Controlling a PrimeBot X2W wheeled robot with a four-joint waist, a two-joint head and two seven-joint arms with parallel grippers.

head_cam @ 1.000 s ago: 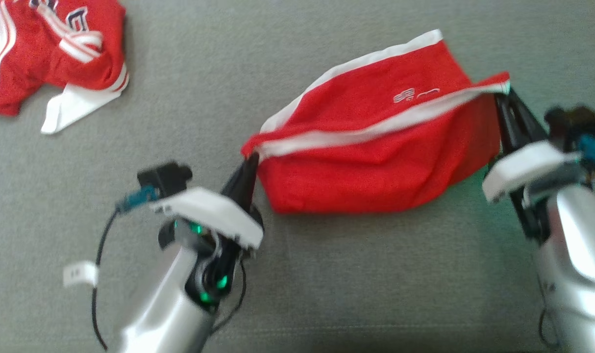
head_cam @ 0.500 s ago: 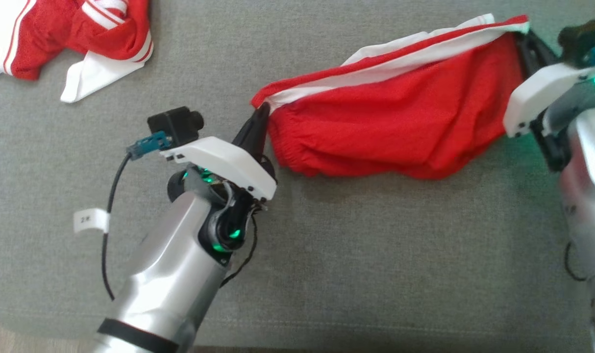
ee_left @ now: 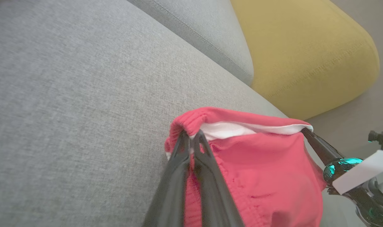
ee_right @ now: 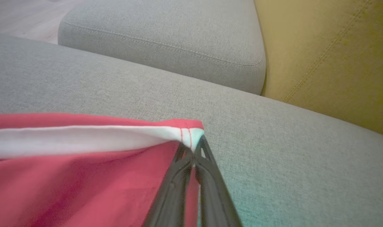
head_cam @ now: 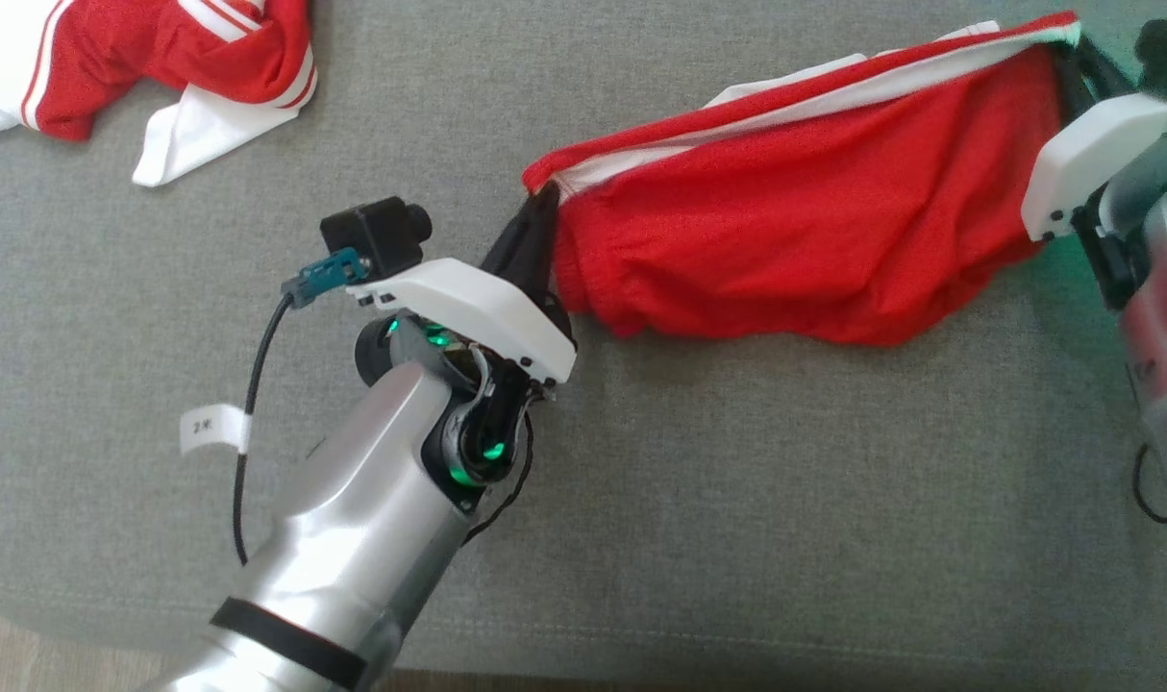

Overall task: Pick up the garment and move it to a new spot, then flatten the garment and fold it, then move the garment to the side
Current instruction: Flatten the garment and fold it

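The garment point(head_cam: 795, 221) is red with a white band along its upper edge, stretched between my two grippers above the grey sofa seat point(head_cam: 737, 500). My left gripper point(head_cam: 542, 197) is opening at the gathered left corner; the left wrist view shows the fingertips at that red hem point(ee_left: 191, 135). My right gripper point(head_cam: 1069, 48) is opening at the right corner at the top right. In the right wrist view its tips point(ee_right: 194, 146) are at the white-tipped corner of the garment point(ee_right: 84, 176). The lower part of the cloth sags onto the seat.
A second red and white garment point(head_cam: 161, 58) lies crumpled at the far left of the seat. A grey cushion point(ee_right: 166, 34) and a yellow cushion point(ee_left: 305, 53) stand behind. The seat's front edge runs along the bottom of the head view.
The head view has shifted. Both grippers have carried the garment farther back, the right more than the left, pulling it tauter. The back panel with the logo has dropped from sight.
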